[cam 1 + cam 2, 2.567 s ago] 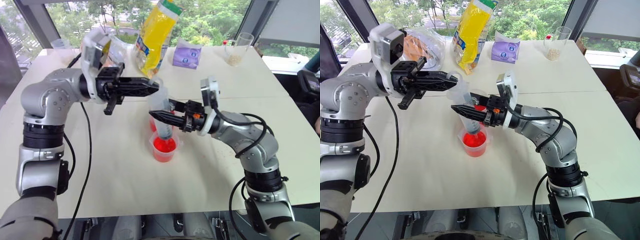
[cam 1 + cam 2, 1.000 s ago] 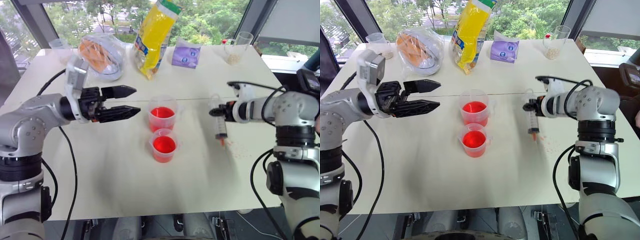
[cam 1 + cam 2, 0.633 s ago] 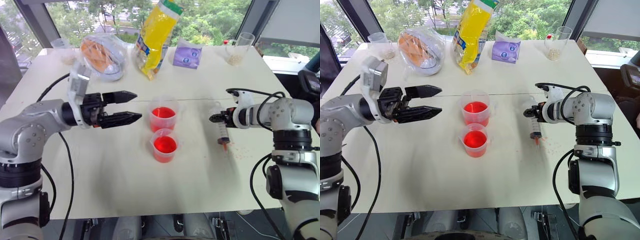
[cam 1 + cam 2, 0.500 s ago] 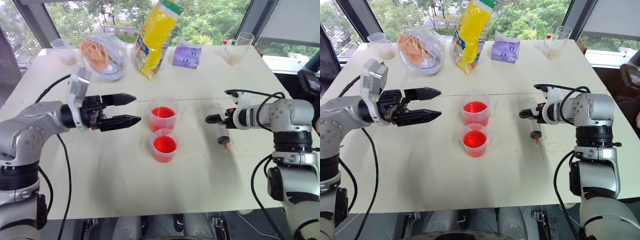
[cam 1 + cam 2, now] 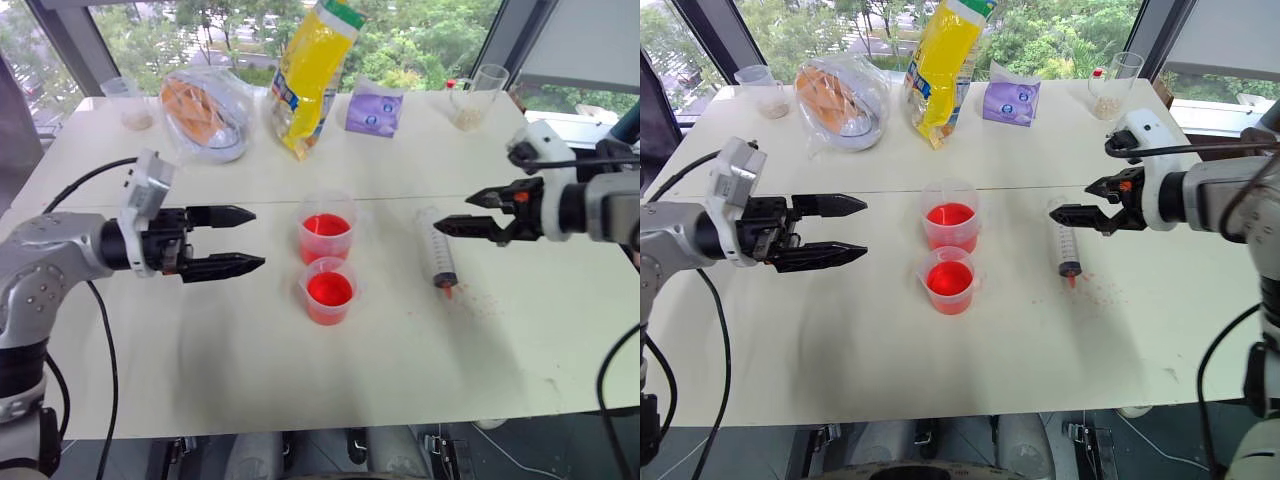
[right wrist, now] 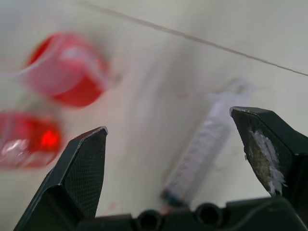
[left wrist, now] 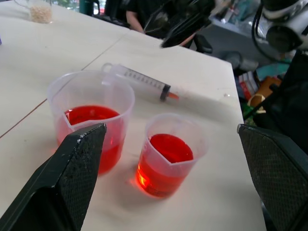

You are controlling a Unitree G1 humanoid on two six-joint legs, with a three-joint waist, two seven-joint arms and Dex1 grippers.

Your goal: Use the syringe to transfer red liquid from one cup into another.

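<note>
Near cup (image 5: 329, 290) sits at bench (image 5: 250, 360) centre with red liquid (image 5: 329, 289) well up its wall; far cup (image 5: 326, 237) touches it at 12 o'clock, also part full of red. Syringe (image 5: 437, 247) now lies flat on the bench at 3 o'clock of the cups, well apart from them, reddish tip (image 5: 446, 290) toward 6 o'clock, plunger end toward 12; barrel looks clear, no obvious red inside. A second ago the right hand (image 5: 465, 213) was just at its barrel as it lay on that spot; now it's let go, lifted clear and pulled off toward 3 o'clock, fingers wide apart, holding nothing, hanging above and just past the syringe. Small reddish specks (image 5: 480, 303) on the bench by the tip, likely drips. Left hand (image 5: 240, 240) at 9 o'clock of the cups, fingers apart, empty, pointing at them; it has drifted slightly away from the cups. Neither cup has moved. Reads as transfer done: both cups hold liquid, tool put down, both arms backing off, so near the end, only retreat left. Risk: syringe rolling or leaking more drops. Far edge, 12 o'clock: yellow bag (image 5: 313, 70), purple pouch (image 5: 375, 110), clear bag (image 5: 205, 112) with orange contents, glass (image 5: 478, 95) with grains at 1 o'clock, small cup (image 5: 128, 101) at 10 o'clock.
</note>
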